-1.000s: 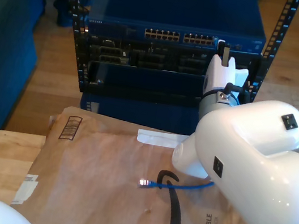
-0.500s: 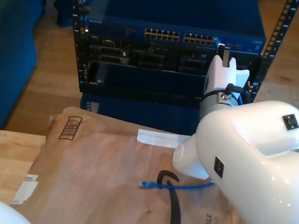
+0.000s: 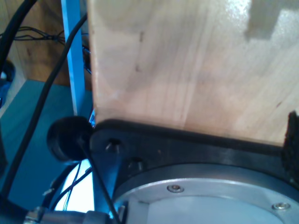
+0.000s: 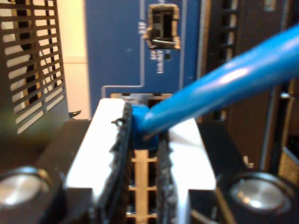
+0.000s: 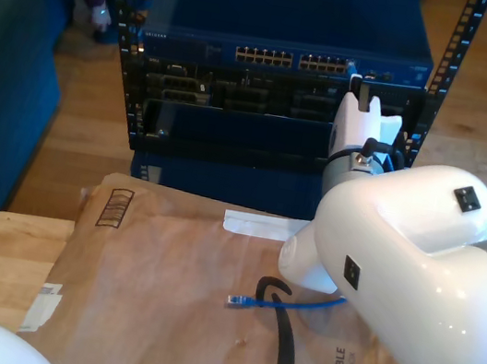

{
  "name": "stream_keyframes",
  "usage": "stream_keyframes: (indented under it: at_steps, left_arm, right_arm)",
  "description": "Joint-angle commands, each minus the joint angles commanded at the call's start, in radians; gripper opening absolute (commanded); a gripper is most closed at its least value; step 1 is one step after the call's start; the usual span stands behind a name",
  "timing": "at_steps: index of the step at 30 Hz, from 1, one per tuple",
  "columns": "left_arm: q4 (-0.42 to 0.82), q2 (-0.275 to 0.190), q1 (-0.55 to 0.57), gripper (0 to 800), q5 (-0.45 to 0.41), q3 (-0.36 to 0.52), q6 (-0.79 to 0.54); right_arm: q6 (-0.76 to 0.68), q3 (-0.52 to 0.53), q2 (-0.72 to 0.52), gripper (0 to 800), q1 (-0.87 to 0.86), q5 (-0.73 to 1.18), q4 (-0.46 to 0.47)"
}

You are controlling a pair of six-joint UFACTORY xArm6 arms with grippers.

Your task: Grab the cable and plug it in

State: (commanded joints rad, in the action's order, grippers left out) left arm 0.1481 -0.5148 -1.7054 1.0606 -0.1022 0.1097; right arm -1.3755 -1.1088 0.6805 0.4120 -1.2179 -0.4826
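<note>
We see a dark equipment rack [image 5: 275,103] standing on a wooden floor, its blue network switch [image 5: 294,22] carrying a row of ports [image 5: 292,60] along the front. In front of the rack lies our wooden worktop [image 5: 10,264], mostly covered by a sheet of brown paper packaging [image 5: 158,299] printed with a black curved arrow.

A large white arm [image 5: 398,264] reaches over the paper from the exterior view's right towards the rack. It ends in my second gripper [image 5: 361,82], held up close to the switch face near the end of the port row on the exterior view's right.

In the second wrist view, the fingers [image 4: 119,154] of my second gripper [image 4: 140,154] are clenched on the blue plug end of the cable [image 4: 224,86], and the cable sweeps away from the pinch point in front of the blue panel. A dark socket [image 4: 162,28] sits in that panel a little beyond the plug, not touching it.

The cable's other end [image 5: 279,304] lies on the paper, its small plug [image 5: 236,301] resting loose beside the black arrow.

The first wrist view looks along pale wood and a black mounting plate [image 3: 187,144]; my first gripper is released.

A person's hand [image 5: 98,15] shows at the rack's upper corner on the exterior view's left.
</note>
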Motion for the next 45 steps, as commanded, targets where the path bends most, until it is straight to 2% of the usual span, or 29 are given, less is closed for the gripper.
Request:
stream_keyframes:
  at_steps: [25,26,28,30,34,37,41,45]
  left_arm:
    - [0.000,0.000,0.000,800,0.000,0.000,0.000]
    - [0.000,0.000,0.000,800,0.000,0.000,0.000]
    - [0.000,0.000,0.000,800,0.000,0.000,0.000]
    - [0.000,0.000,0.000,800,0.000,0.000,0.000]
    - [0.000,0.000,0.000,800,0.000,0.000,0.000]
    - [0.002,0.000,0.000,800,0.000,0.000,0.000]
    - [0.000,0.000,0.000,800,0.000,0.000,0.000]
    - [0.000,0.000,0.000,800,0.000,0.000,0.000]
  right_arm:
    - [0.002,-0.074,0.037,11,0.000,0.006,0.000]
    - [0.002,-0.075,0.037,50,0.000,0.008,0.002]
    - [0.003,-0.074,0.031,240,-0.002,0.012,0.009]
    - [0.003,-0.066,0.017,333,-0.002,0.012,0.011]
    - [0.003,0.015,-0.061,360,0.003,0.012,0.011]
    - [0.003,0.135,-0.147,376,0.003,0.023,0.014]
    - [0.006,0.313,-0.275,446,0.000,0.107,0.061]
    - [0.009,0.431,-0.373,570,-0.015,0.255,0.146]
